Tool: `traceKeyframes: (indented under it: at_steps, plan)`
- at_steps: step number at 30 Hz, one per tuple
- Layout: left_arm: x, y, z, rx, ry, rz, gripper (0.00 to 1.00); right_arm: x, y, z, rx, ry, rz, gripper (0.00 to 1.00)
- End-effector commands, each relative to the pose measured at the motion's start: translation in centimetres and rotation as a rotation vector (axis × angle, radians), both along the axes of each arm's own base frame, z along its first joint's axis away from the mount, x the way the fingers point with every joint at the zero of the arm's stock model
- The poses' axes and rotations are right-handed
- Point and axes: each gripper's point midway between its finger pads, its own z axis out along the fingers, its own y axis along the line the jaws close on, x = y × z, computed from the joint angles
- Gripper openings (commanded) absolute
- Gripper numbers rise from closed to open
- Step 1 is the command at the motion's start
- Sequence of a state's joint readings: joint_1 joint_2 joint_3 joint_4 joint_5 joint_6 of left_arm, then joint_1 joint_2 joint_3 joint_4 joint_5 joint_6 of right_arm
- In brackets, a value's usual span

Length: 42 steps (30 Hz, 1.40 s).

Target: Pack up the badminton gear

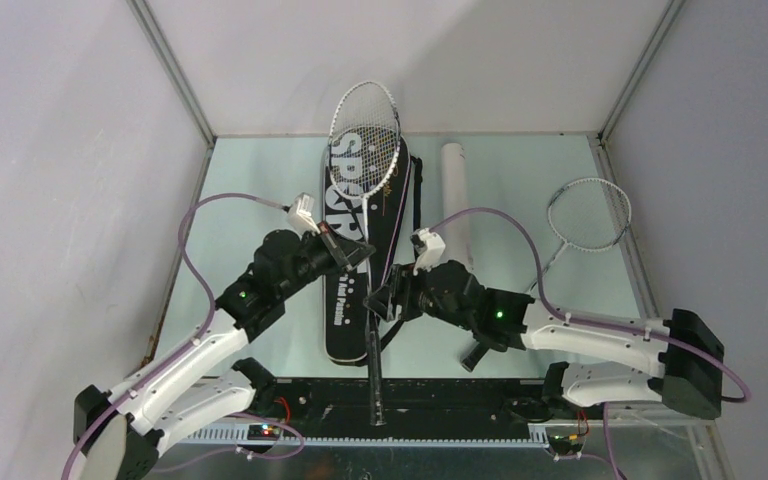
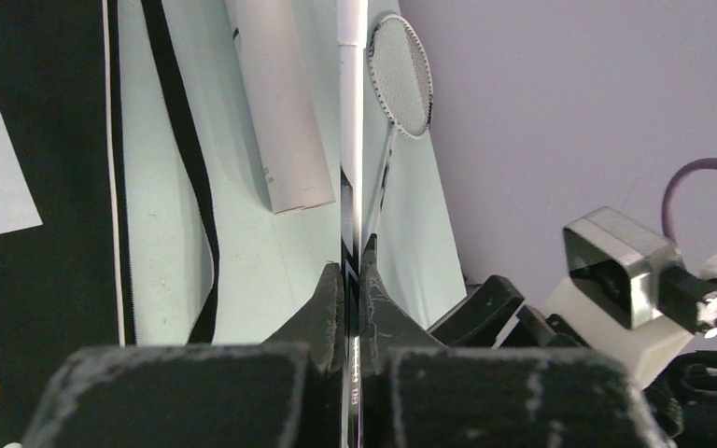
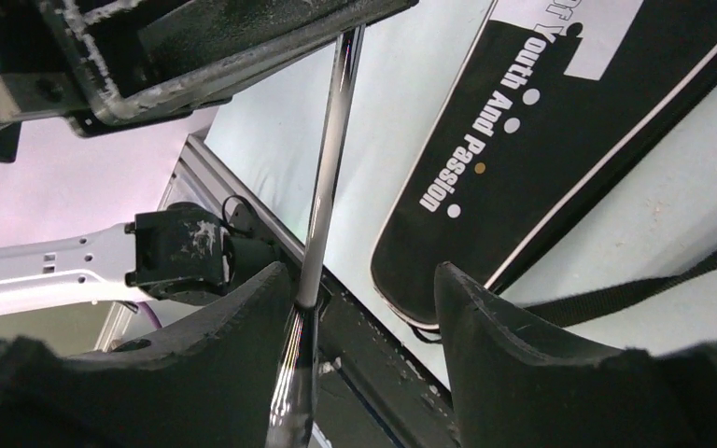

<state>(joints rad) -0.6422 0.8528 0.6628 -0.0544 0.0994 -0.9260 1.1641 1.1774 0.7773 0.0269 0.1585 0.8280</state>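
Note:
The black "SPORT" bag (image 1: pixel 345 300) lies flat mid-table. One silver racket has its head (image 1: pixel 365 125) over the bag's far end, and its black handle (image 1: pixel 373 385) reaches past the near edge. My left gripper (image 1: pixel 353 252) is shut on this racket's shaft (image 2: pixel 354 187), its fingers (image 2: pixel 329 299) pinching it. My right gripper (image 1: pixel 385 300) is open around the shaft (image 3: pixel 327 168) lower down; the shaft lies against one finger (image 3: pixel 252 317). The second racket (image 1: pixel 588 213) lies at the right. The white tube (image 1: pixel 457 195) lies beside the bag. No shuttlecocks show.
The bag's black strap (image 3: pixel 635 289) trails on the table to the right of the bag. Grey walls close in the table on three sides. A metal rail (image 1: pixel 440 395) runs along the near edge between the arm bases.

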Motion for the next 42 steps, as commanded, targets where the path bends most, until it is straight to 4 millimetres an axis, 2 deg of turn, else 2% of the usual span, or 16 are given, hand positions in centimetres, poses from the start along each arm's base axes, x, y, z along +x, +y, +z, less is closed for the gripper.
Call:
traceKeyframes:
  at_steps: [1,4,5,6,7,10,13,16,19,23,24,29,33,36,38,42]
  plan:
    - [0.1,-0.1,3.6,-0.097,-0.079,0.040,0.00,0.8,2.3,3.3,0.120,-0.052,-0.020,0.58]
    - [-0.1,-0.3,3.3,-0.087,-0.077,0.041,0.00,0.8,2.8,2.7,0.115,-0.045,-0.024,0.47]
    - [-0.2,-0.3,3.2,-0.081,-0.078,0.039,0.00,0.9,2.8,2.6,0.112,-0.043,-0.032,0.37]
    - [-0.2,-0.3,3.2,-0.077,-0.080,0.040,0.00,1.0,2.7,2.6,0.108,-0.046,-0.045,0.31]
    - [-0.3,-0.3,2.9,-0.062,-0.073,0.038,0.00,1.0,2.5,2.4,0.100,-0.046,-0.050,0.20]
    - [-0.4,-0.1,2.2,-0.040,-0.055,0.038,0.03,1.3,2.1,2.5,0.093,-0.065,-0.070,0.02]
    - [-0.3,0.1,2.1,-0.016,-0.059,0.048,0.19,1.3,1.8,3.0,0.120,-0.079,-0.076,0.00]
    - [-0.4,0.9,1.3,0.067,-0.058,0.054,0.43,1.3,1.3,3.1,0.133,-0.081,-0.090,0.00]
    - [-0.5,1.3,0.5,0.144,-0.043,0.045,0.52,1.6,0.3,3.6,0.144,-0.094,-0.120,0.00]
    - [-1.0,1.3,-1.0,0.219,-0.020,-0.002,0.81,2.1,-1.2,3.6,0.147,-0.093,-0.160,0.00]
    - [-1.0,1.2,-1.2,0.229,-0.025,-0.010,0.82,2.4,-1.7,3.4,0.144,-0.088,-0.175,0.00]
    - [-0.8,2.3,-2.9,0.308,-0.035,0.017,0.83,3.2,-4.6,2.9,0.148,-0.055,-0.242,0.00]
    - [0.2,4.2,-4.9,0.497,-0.036,0.047,0.72,3.5,-7.4,2.6,0.144,-0.054,-0.300,0.00]
    - [1.2,5.0,-6.0,0.609,-0.009,0.070,0.70,3.6,-9.8,2.4,0.144,-0.056,-0.354,0.00]
    - [1.8,4.4,-7.9,0.675,0.040,0.037,0.67,3.4,-10.9,2.2,0.145,-0.050,-0.375,0.00]
    - [2.7,3.2,-9.8,0.761,0.067,0.008,0.62,2.9,-12.7,2.0,0.160,-0.041,-0.408,0.00]
